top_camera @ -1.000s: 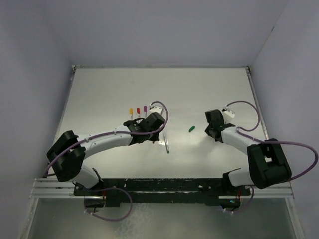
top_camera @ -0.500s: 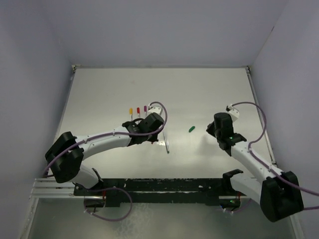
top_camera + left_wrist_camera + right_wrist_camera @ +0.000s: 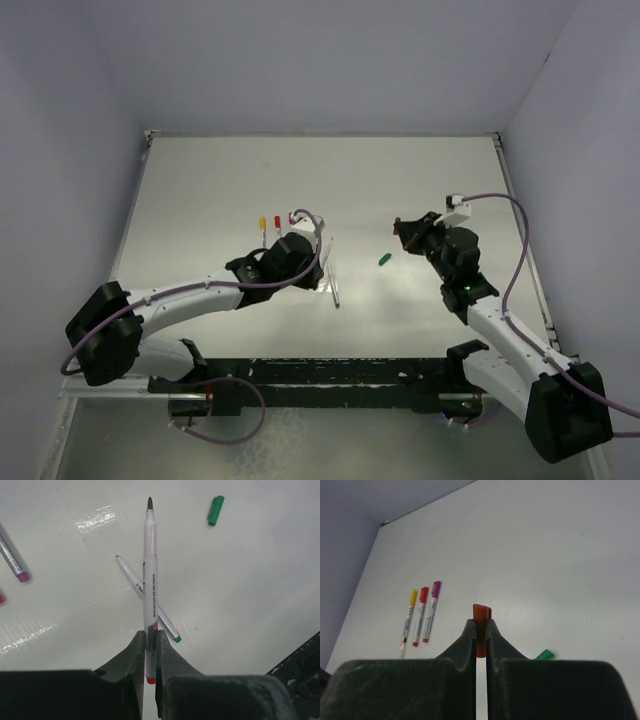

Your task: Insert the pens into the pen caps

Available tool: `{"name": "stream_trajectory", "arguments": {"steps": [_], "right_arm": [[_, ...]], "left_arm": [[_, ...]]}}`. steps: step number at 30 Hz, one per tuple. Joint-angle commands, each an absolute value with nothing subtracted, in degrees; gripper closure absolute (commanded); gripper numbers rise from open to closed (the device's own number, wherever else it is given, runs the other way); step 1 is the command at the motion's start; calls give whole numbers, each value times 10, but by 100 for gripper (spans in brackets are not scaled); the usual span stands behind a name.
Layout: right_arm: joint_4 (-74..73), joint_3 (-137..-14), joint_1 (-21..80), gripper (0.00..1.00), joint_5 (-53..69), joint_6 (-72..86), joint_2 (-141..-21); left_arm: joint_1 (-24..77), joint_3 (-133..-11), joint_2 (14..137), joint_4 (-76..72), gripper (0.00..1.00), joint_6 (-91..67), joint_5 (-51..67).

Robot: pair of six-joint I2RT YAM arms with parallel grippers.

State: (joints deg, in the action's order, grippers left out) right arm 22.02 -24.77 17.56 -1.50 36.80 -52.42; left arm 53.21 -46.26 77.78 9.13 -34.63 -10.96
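Note:
My left gripper is shut on an uncapped pen with a red end, which points forward above the table. In the top view this gripper is at mid-table. A second uncapped pen with a green end lies on the table under it, and shows in the top view. A green cap lies to the right. My right gripper is shut on a red cap, raised above the table to the right of the green cap.
Three capped pens, yellow, red and purple, lie side by side left of centre. In the top view the yellow one and the red one show behind my left wrist. Walls close in the table.
My right arm has swung so that its gripper with the red cap now points left towards the centre. My left arm has turned slightly with the pen.

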Motion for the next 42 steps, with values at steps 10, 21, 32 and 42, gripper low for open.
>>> {"name": "stream_trajectory", "arguments": {"steps": [10,21,32,42], "right_arm": [[641,-220,175,100,217,416,-614],[765,-222,208,100,210,478,-652],[824,-238,248,100,210,498,-682],[867,-243,259,100,200,517,-705]], "left_arm": [[531,-364,700,-195,100,-347,4],[531,-269,685,-429,100,-373,42],[532,-240,710,-568,100,-377,66],[531,-246,711,-563,100,-370,67]]}}
